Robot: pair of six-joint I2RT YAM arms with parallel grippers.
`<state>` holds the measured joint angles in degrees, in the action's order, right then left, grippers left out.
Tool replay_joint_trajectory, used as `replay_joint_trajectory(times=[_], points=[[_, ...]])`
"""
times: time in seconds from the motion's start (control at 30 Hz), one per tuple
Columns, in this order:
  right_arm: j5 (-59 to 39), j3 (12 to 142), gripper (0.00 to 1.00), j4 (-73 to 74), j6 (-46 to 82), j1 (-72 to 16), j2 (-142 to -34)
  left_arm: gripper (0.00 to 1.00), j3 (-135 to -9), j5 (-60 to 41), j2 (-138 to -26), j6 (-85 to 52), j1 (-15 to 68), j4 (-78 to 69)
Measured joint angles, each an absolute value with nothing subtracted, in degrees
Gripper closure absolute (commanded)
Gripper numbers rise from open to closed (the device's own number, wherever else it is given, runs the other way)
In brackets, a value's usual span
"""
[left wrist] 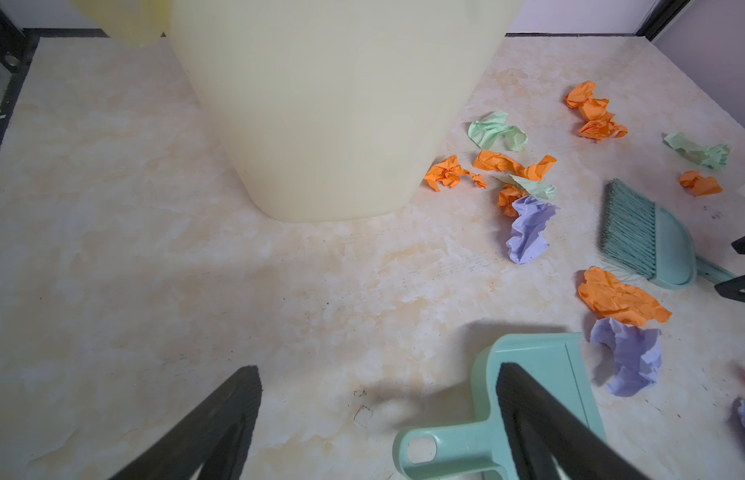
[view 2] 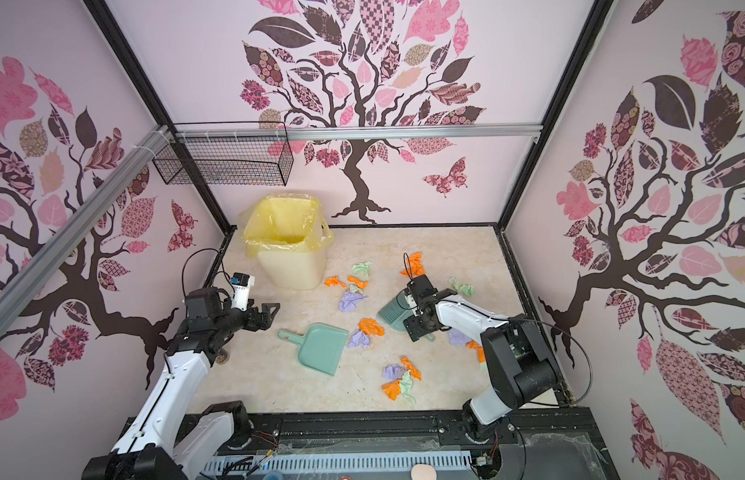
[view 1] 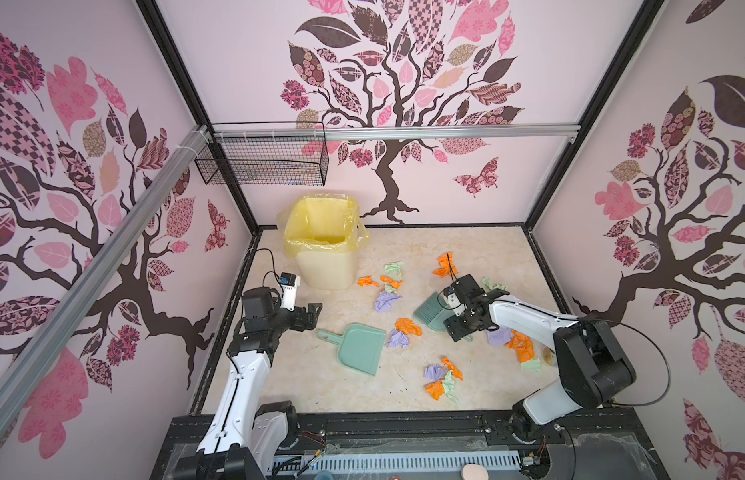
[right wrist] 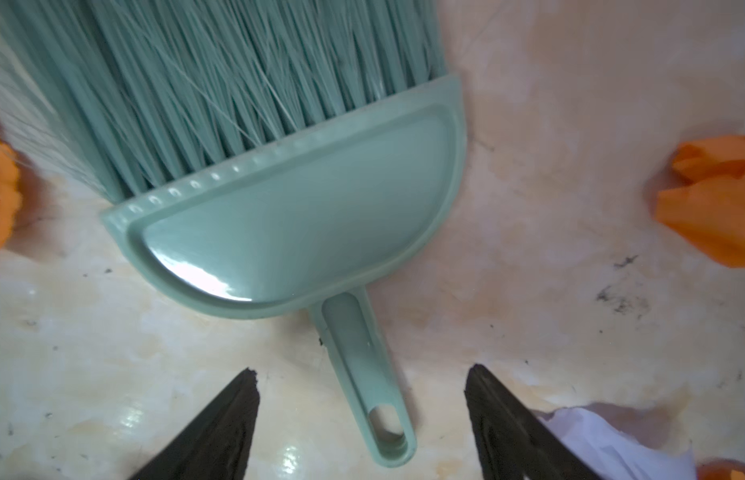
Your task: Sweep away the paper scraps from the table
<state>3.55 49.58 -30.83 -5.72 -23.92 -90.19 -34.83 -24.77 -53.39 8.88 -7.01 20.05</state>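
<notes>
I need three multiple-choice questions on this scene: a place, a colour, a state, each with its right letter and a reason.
1. The bin stands at the table's: A far left corner; B middle; C near right corner.
2. The dustpan is: A red; B teal; C black.
3. The right hand, at the brush handle, is: A shut on it; B open, astride it; C lifting it off the table.
Key: 1 A, seen in both top views; 2 B, plain teal plastic; 3 B, the right wrist view shows gaps beside the handle.
</notes>
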Motion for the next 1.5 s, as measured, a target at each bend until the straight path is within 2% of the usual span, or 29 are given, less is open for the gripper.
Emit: replay_joint_trajectory(times=[0.1,0.3,0.63,0.8,1.0,1.23,1.37,1.5], points=[[3.11,49.58,0.25,-31.27,-6.63,-23.92,-91.64,0.08,-34.83,-25.02,-53.54,8.95,-7.01,20.03],[1.56,51.33,0.49,-31.62,-8.03,-23.92,-93.78,0.08,-34.81,-25.17,-53.45,9.06,-7.01,20.05],[1.19,52.58,0.74,-31.68,-8.05,-23.99,-94.83,0.08,-34.65,-26.02,-51.20,9.34,-7.01,20.75],[2.76,52.34,0.78,-32.03,-7.55,-23.99,-94.19,0.09,-34.65,-28.95,-48.93,10.87,-7.01,23.27],[4.93,52.14,0.79,-33.76,-6.31,-23.99,-90.02,0.08,-35.59,-35.88,-47.53,13.26,-7.01,29.12],[6.11,52.56,0.79,-36.49,-3.57,-23.99,-80.64,0.09,-48.71,-51.24,-53.52,16.78,-6.22,42.11],[3.79,52.56,0.80,-36.38,-2.07,-23.99,-71.00,0.09,-56.86,-57.95,-59.40,16.84,-0.27,47.72],[1.56,52.56,0.81,-34.72,-0.25,-24.32,-61.47,0.10,-58.98,-61.41,-63.66,11.92,8.78,46.92]])
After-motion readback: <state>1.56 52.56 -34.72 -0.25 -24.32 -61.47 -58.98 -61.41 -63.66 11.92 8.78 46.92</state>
